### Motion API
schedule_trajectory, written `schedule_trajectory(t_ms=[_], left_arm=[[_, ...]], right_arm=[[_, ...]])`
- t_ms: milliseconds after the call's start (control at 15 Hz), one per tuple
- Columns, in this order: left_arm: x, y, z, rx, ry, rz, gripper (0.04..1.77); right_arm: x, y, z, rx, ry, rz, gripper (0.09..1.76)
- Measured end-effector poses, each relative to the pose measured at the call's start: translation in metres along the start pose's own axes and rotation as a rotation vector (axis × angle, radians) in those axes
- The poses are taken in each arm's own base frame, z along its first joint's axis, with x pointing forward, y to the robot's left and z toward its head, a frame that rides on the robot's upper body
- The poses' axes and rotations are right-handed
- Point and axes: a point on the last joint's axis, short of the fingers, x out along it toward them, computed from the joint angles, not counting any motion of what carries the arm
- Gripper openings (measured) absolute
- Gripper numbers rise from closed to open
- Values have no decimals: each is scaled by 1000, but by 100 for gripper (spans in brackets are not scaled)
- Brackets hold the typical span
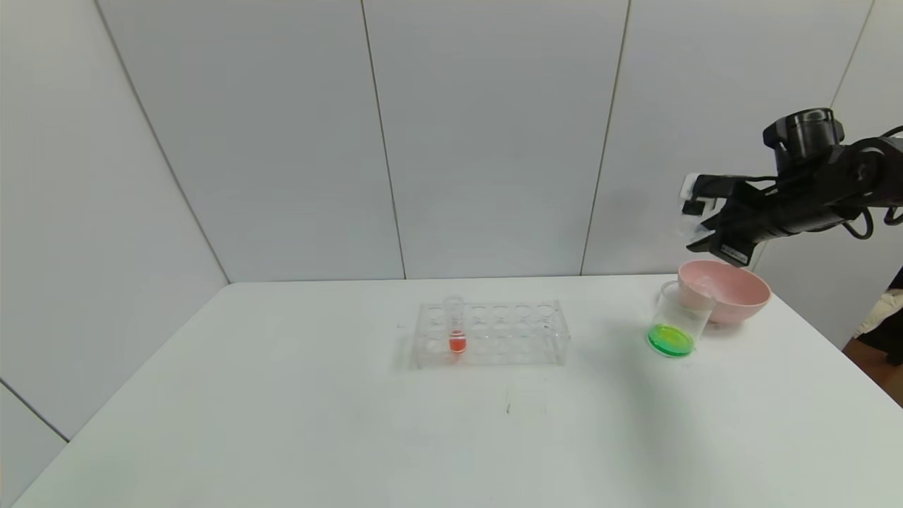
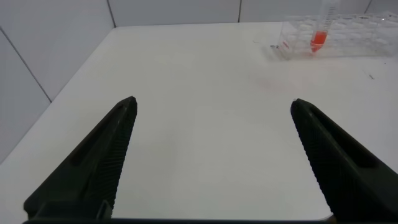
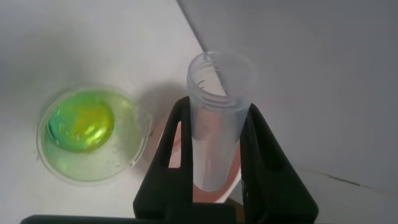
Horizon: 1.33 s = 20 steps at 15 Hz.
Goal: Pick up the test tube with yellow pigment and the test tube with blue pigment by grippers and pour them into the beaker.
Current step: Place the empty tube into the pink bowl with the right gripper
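My right gripper (image 1: 695,224) is up in the air at the far right of the worktop (image 1: 282,409), above the pink bowl (image 1: 734,293), with the jaws clamped tight on a clear test tube (image 3: 214,124). In the right wrist view the tube sits between the two black fingers (image 3: 177,155) with its open mouth tilted toward the camera; it looks empty, no colour left in it, so I cannot tell whether it was the yellow or the blue one. The beaker (image 1: 679,319) stands on the worktop just in front of the bowl on its left side, touching or nearly touching the bowl's wall. It holds a shallow pool of green liquid (image 3: 81,121), with a yellower patch in the middle seen from above. My left gripper (image 2: 211,155) is low over the left part of the worktop, jaws spread wide, holding nothing; it only shows in its own wrist view. The clear test tube rack (image 1: 490,333) is mid-worktop, well apart from the beaker, and carries one tube with red-orange liquid (image 1: 456,326) standing upright in a hole near its left end. The other rack holes I can see hold no tubes. No tube with yellow or blue liquid shows in any view.
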Motion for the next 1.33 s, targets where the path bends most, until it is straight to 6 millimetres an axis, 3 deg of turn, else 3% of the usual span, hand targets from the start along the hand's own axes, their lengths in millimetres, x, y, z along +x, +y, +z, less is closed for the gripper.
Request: schedule_trajectory(t_ms=[267,467,933,1333], left_arm=[[0,0,0,0,0,0,176],[0,0,0,0,0,0,176],[0,0,0,0,0,0,176],[0,0,0,0,0,0,176]], right_arm=[[-6,-29,8,436,-288,-128,50],[-1,-38,6,611,-455,-207,50],[32,-2,-45,739,-515,-289,50],[63,2,-95,795,-484,-363,50]])
